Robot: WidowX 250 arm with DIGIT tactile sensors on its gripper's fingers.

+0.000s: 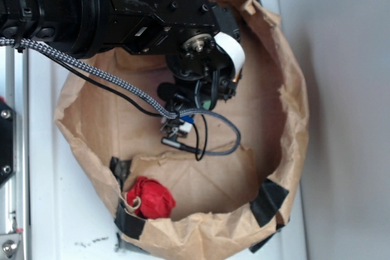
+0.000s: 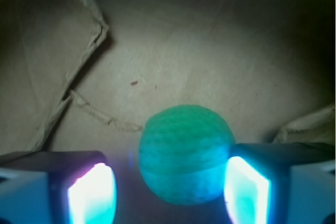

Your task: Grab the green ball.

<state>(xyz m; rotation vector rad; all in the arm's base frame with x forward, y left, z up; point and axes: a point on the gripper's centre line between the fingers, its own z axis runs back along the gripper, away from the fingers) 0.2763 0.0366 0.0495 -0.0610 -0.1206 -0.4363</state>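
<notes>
A mint-green ball (image 2: 186, 153), its surface finely ribbed, sits on the brown paper floor between the fingers of the gripper (image 2: 170, 192), whose glowing pads (image 2: 247, 190) stand spread apart; the right pad is at the ball's edge, while a gap remains on the left. Ahead lies bare paper, with a torn fold (image 2: 63, 61) rising forward-left and the paper bag's wall (image 1: 286, 108) ringing the arm.

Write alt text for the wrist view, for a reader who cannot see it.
A mint-green ribbed ball sits on brown paper between the two glowing fingers of the open gripper, closer to the right finger, with a gap showing on the left. Creased folds of the paper rise at the upper left.
</notes>
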